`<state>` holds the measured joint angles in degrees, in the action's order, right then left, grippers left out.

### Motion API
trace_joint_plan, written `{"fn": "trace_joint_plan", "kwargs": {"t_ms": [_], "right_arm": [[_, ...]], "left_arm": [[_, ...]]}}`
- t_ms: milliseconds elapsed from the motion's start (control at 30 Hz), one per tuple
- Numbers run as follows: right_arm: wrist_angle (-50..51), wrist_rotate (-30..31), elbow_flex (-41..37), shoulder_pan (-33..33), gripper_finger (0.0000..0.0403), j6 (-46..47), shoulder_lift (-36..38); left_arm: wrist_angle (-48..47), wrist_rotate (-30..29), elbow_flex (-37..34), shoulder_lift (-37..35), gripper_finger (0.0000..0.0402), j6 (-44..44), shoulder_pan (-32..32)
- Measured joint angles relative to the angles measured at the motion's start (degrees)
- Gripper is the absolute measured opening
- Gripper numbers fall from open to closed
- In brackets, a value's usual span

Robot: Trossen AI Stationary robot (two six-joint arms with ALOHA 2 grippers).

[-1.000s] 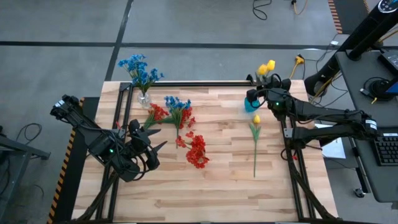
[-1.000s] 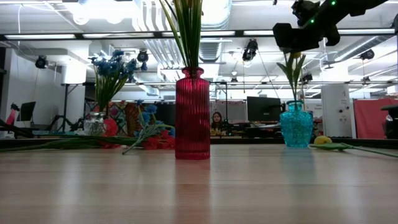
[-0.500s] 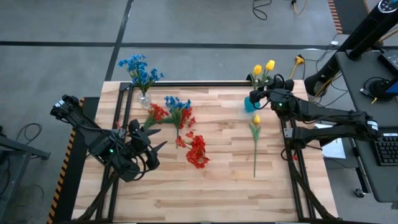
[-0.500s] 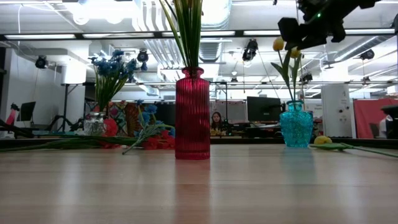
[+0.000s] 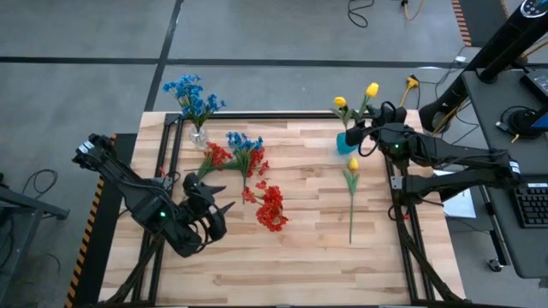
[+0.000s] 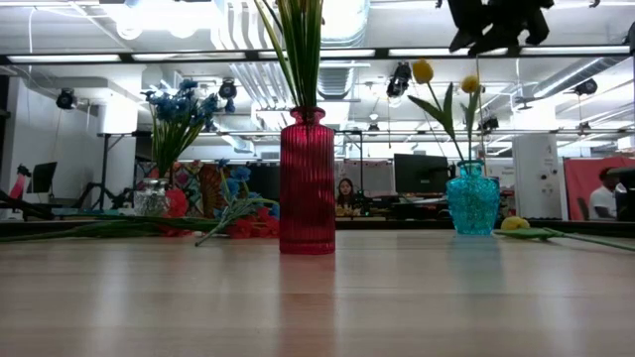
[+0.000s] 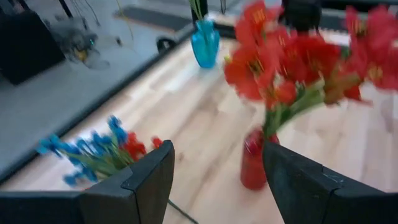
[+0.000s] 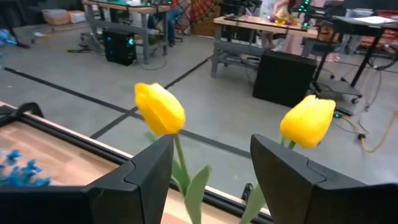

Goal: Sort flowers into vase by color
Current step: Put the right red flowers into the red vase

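Observation:
Two yellow tulips (image 5: 340, 103) stand in the teal vase (image 5: 344, 142) at the far right. My right gripper (image 5: 364, 137) hovers open just to the vase's right, above it (image 6: 496, 20). In its wrist view the two buds (image 8: 160, 109) show beyond its fingers. A third yellow tulip (image 5: 352, 164) lies flat on the table nearer me. Red flowers (image 5: 272, 210) fill the red vase (image 6: 307, 183) at mid-table. My left gripper (image 5: 224, 197) is open, left of that vase and facing it (image 7: 252, 165). Blue flowers (image 5: 193, 94) stand in the clear vase (image 5: 199, 137).
Loose blue sprigs (image 5: 244, 144) and red sprigs (image 5: 215, 156) lie on the table between the clear vase and the red vase. The black frame rails (image 5: 257, 115) run along the far edge and both sides. Bare wood lies along the near half of the table (image 5: 282, 265).
My right gripper has risen from the teal vase's mouth and drawn back toward the table's right edge. The two yellow tulips, close together a second ago, now stand free in the vase with their heads spread apart. My left gripper has dipped slightly.

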<state>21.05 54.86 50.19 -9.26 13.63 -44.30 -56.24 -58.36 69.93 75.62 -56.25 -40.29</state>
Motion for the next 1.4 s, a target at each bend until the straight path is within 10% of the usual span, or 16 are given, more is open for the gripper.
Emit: {"fn": "trace_joint_plan", "kwargs": {"t_ms": [833, 1200, 1400], "right_arm": [[13.6, -2.8, 15.0, 9.4, 0.0208, 1.0, -4.0], [16.4, -2.8, 19.9, 12.9, 0.0208, 0.8, -8.6], [16.8, -2.8, 22.0, 14.6, 0.0208, -0.2, -9.9]], "left_arm": [[-2.8, 11.1, -7.7, 8.7, 0.0198, -20.9, 0.0], [39.6, 21.4, -28.5, 0.9, 0.0166, -1.1, 3.3], [45.7, 21.9, -36.7, -0.7, 0.0162, -3.0, 8.8]]}}
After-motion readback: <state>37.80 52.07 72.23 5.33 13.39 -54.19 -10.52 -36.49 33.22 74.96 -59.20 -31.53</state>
